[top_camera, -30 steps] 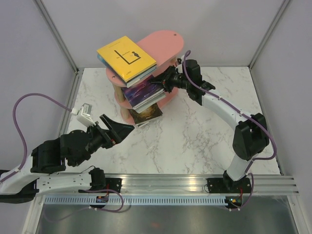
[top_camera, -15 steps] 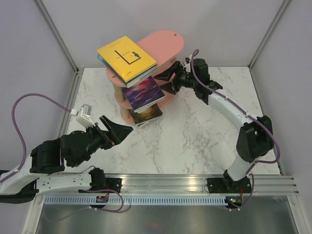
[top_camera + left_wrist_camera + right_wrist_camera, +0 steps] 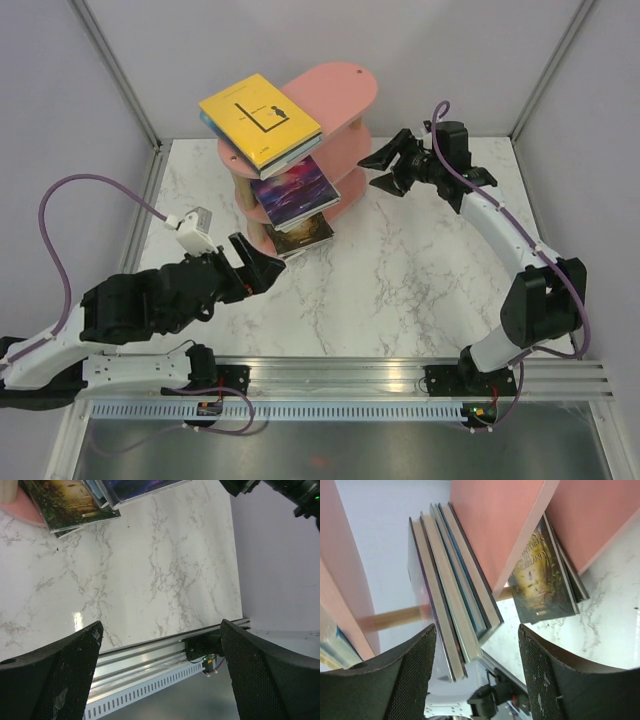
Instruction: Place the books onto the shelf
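Right wrist view showed the right gripper (image 3: 375, 172) with its jaws apart and nothing between them. It hung just right of the shelf (image 3: 335, 85), clear of the boards. The left gripper (image 3: 258, 258) stood near and left, jaws spread wide and likewise empty, over the marble table (image 3: 400, 270).

Outward from the right claw, the books were found as follows:
- Middle tier: a flat stack (image 3: 293, 190), its edges facing the claw and overhanging the board on the near side.
- Bottom tier: a green-gold book (image 3: 300, 233) with at least one more under it, projecting out over the marble.
- Top tier: a yellow book (image 3: 260, 118) on a small stack at the left end, also overhanging.

Every book in view lay on a tier; none was held.

Handling, as assessed: the books appeared to be stiff hardcovers. They would likely stay stiff if lifted by one corner, and the covers looked glossy, so a stack would probably slide under a push. The soundest hold was judged to be a pinch across the thickness at an overhanging edge, close to the spine where the book is stiffest. A gentle nudge on those edges was judged enough to seat the stacks further in. The shelf looked light enough to shift if pushed hard.
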Available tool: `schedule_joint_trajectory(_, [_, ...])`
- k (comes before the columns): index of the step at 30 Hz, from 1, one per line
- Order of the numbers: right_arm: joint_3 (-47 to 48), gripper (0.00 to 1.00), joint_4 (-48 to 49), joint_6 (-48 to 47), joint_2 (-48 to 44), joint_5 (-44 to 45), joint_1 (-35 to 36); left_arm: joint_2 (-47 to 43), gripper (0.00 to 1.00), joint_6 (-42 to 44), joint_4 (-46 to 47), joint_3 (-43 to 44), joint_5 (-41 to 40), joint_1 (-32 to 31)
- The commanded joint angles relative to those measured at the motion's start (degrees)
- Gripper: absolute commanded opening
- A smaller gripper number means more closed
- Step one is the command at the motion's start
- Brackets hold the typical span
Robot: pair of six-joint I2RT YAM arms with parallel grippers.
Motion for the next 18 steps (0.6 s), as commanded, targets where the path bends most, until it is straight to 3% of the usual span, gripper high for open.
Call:
schedule_joint_trajectory(1, [-0.4,0.7,-4.74,-8.21,-6.58,-0.59,-0.13,3.96,1.0,2.7,-5.43,2.18,-3.03,0.36])
schedule_joint_trajectory(3, [-2.86,0.7,-5.88,-10.41,-10.0,-1.2,-0.13,7.2,1.0,6.03,-5.34,1.04,-1.02,1.85])
schedule_joint_trajectory(8, [-10.76,0.7,-6.94,-12.35,-17.22,-2.61,0.04,11.71,1.0,17.45,0.36,-4.23,14.98,19.85])
schedule_joint_trajectory(13, [-14.11,0.71,-10.45,-14.02,-23.73,-2.79,0.57,7.06,1.0,22.66,12.05,-10.56,10.17,31.54])
schedule_joint_trajectory(18, [-14.91,0.71,-16.32,-18.32,-29.61,0.02,1.71,6.96,1.0,22.05,14.34,-17.32,14.02,45.7])
